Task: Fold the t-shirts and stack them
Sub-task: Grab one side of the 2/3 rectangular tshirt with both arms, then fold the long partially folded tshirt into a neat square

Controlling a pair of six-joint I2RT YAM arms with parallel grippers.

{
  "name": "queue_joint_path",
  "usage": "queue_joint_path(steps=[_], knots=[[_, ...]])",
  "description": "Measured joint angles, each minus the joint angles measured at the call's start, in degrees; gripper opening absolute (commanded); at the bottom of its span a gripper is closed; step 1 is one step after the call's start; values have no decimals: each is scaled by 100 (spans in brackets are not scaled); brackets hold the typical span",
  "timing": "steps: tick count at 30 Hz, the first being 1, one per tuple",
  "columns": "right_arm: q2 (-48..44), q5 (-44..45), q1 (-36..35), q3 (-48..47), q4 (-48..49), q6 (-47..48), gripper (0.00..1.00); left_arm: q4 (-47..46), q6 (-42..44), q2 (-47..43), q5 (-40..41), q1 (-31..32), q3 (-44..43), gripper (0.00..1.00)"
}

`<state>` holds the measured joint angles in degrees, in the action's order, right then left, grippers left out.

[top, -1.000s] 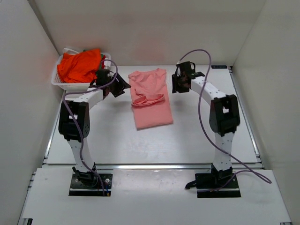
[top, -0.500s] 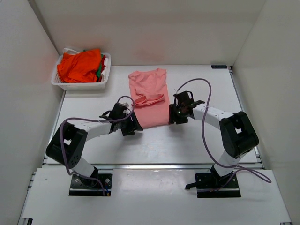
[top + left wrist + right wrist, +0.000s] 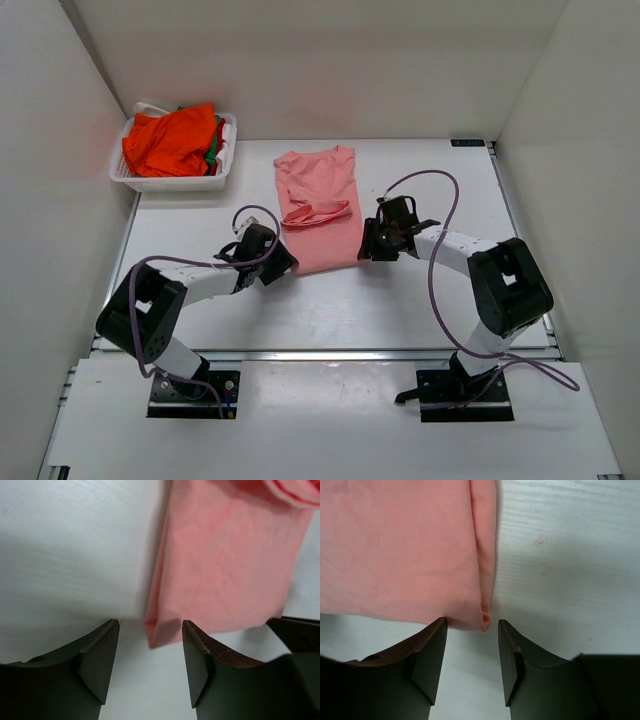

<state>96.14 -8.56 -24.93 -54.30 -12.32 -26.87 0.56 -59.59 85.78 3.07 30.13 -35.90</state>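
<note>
At the middle of the white table (image 3: pixel 430 300): one salmon-pink short-sleeved cloth t-shirt (image 3: pixel 320 225), lying flat as a narrow lengthwise strip, collar end away from the arms, with a sleeve turned across its middle. At its near hem: the left gripper (image 3: pixel 150 630), fingers parted, the hem's left corner lying in the gap between them, nothing clamped. The right gripper (image 3: pixel 472 625) is likewise parted, straddling the hem's right corner, also unclamped. Both sit low at table level. Far-left corner: one white slotted plastic basket (image 3: pixel 170 184), holding one bright orange cloth t-shirt (image 3: pixel 168 140), bunched and unfolded, with one scrap of green cloth (image 3: pixel 211 152) at its right edge; whether the green is a separate garment cannot be told. Count: two t-shirts certain, one basket, two grippers. Step in hand, as judged: taking hold of the pink shirt's two near corners for the crosswise fold. Next move calls for both pairs of fingers to close on all the layers at each corner, then to lift together and carry the hem evenly toward the collar so the edges stay square. Task judged under halfway: the orange shirt is untouched and no stack is begun.
</note>
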Motion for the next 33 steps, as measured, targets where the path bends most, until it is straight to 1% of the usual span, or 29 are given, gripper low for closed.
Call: queue_joint_path(steps=[1,2,3,4,5,6,9,10,13,15,19,24,25,26,28,29,31,33], knots=[[0,-15,35,0,22,-11,39,-63,-48,116,9,0,-83,64],[9,-35,57,0,37,-11,34,-111,-90,249,20,0,-195,62],[20,-61,76,0,57,-11,26,-162,-129,380,31,7,-302,58],[39,-92,109,0,68,-20,0,-205,-155,516,50,13,-409,35],[55,-118,118,0,72,4,0,-247,-221,627,61,17,-490,8],[72,-155,140,0,72,-28,0,-264,-240,737,74,22,-557,0],[74,-195,138,-2,9,-35,0,-129,-229,868,33,-11,-688,0],[44,-177,127,-2,-39,-31,1,-13,-203,855,7,-39,-758,0],[-256,-151,98,-2,-249,-22,0,306,-20,656,-79,-186,-1010,0],[-605,-149,79,-4,-363,-11,0,413,98,380,-133,-302,-1080,1],[-1316,-127,-13,-4,-490,-11,0,651,299,-260,-306,-439,-1075,0],[-2024,76,-385,-4,-940,-26,0,1143,461,-1019,-542,-334,-881,0],[-2186,109,-474,-4,-1073,-33,0,1287,483,-1220,-592,-291,-828,2],[-2352,133,-549,-4,-1215,-37,0,1423,503,-1388,-654,-260,-800,2],[-2688,166,-680,-4,-1447,-59,0,1648,535,-1744,-822,-236,-763,6],[-2835,168,-713,-4,-1541,-74,0,1742,546,-1912,-907,-245,-756,5],[-3073,166,-730,-20,-1694,-111,0,1808,551,-2144,-1080,-326,-754,7],[-3143,131,-713,-83,-1818,-136,0,1836,551,-2253,-1239,-446,-754,7]])
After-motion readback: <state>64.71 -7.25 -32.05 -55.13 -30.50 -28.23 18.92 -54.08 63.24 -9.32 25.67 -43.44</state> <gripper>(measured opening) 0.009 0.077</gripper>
